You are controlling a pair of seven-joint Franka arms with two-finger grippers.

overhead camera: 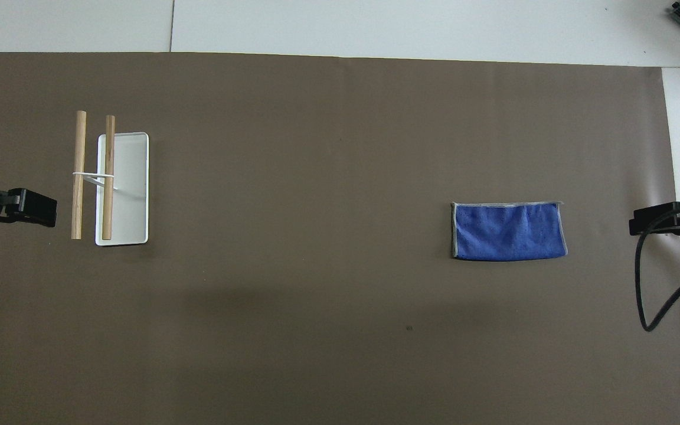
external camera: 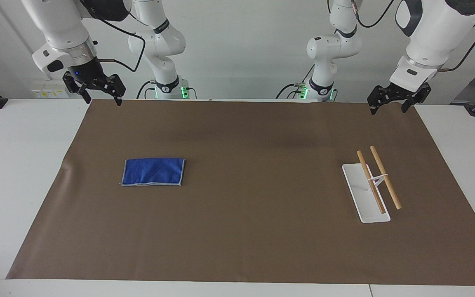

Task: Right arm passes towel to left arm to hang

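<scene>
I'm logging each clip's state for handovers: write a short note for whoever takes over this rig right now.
Right pincer: open, empty, raised over the brown mat's edge at its own end; waiting.
Left pincer: open, empty, raised over the mat's edge at its end.
Towel: folded flat on the mat toward the right arm's end, untouched.
Rack: white base with two wooden rods, toward the left arm's end; nothing hangs on it.
Done: nothing yet.
Left: right arm picks up the towel, passes it to the left arm, which hangs it on the rods.
</scene>
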